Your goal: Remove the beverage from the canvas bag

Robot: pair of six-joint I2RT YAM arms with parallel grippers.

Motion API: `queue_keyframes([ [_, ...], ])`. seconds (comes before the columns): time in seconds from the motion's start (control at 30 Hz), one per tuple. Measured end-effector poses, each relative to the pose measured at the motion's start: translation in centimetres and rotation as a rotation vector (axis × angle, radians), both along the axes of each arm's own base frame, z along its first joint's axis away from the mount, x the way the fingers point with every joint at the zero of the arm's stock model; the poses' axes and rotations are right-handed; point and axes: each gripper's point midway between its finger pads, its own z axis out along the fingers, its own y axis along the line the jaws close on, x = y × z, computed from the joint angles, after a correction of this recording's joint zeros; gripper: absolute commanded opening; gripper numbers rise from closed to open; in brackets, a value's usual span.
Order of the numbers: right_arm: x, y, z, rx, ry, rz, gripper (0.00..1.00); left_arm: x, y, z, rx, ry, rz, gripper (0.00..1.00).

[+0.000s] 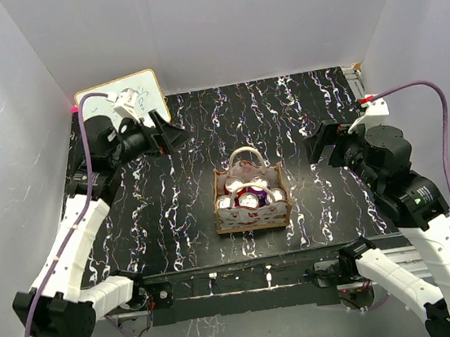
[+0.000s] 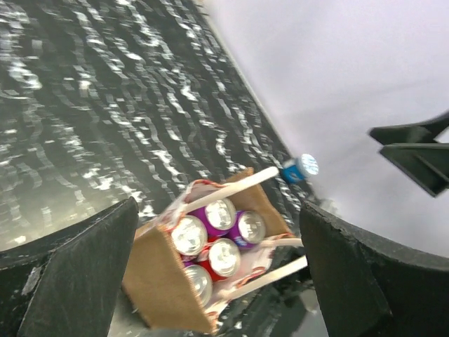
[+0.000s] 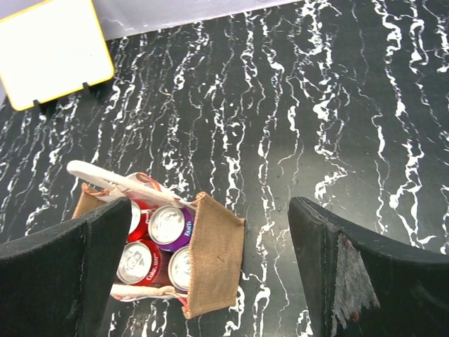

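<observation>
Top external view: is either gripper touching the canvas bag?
No, the left gripper and right gripper both hang clear of the canvas bag, open.

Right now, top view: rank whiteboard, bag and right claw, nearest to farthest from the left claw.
1. Whiteboard: just behind the left claw, in the far-left corner.
2. Bag: mid-table, to the left claw's right and closer to the arm bases.
3. Right claw: across the table, on the right side.

You've got 1 canvas bag (image 1: 252,221) w/ 2 white handles (image 1: 243,150). At least 5 cans (image 2: 219,213) show inside; can't confirm a 6th. Also 1 whiteboard (image 1: 148,90).
</observation>
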Motion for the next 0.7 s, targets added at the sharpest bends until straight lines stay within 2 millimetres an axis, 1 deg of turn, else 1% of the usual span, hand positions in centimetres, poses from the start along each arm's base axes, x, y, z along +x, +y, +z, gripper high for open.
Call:
queue_keyframes([
  [0.1, -0.2, 0.6, 0.4, 0.019, -0.018, 0.035, 0.98, 0.4, -2.6, 0.5, -0.098, 0.032, -0.095, 0.97],
  [0.17, -0.5, 1.1, 0.0, 0.029, -0.018, 0.063, 0.98, 0.3, -4.7, 0.3, -0.136, 0.058, -0.167, 0.97],
  [0.3, -1.4, 2.2, -0.6, 0.052, -0.014, 0.140, 0.98, -0.9, -9.0, -1.9, -0.123, 0.132, -0.297, 0.97],
  [0.4, -2.0, 3.3, -0.9, 0.071, -0.009, 0.208, 0.98, -2.1, -11.4, -3.4, -0.076, 0.160, -0.374, 0.97],
  [0.5, -2.4, 4.3, -1.3, 0.082, 0.005, 0.266, 0.98, -3.4, -12.7, -4.5, -0.028, 0.158, -0.433, 0.97],
  [0.57, -2.7, 5.0, -1.7, 0.091, 0.015, 0.310, 0.98, -4.1, -13.2, -5.1, 0.009, 0.160, -0.454, 0.92],
  [0.63, -3.1, 6.0, -2.1, 0.105, 0.024, 0.370, 0.98, -4.0, -13.5, -5.7, 0.040, 0.164, -0.452, 0.88],
  [0.7, -3.6, 7.1, -2.7, 0.122, 0.040, 0.442, 0.98, -3.4, -13.7, -6.5, 0.067, 0.177, -0.437, 0.84],
])
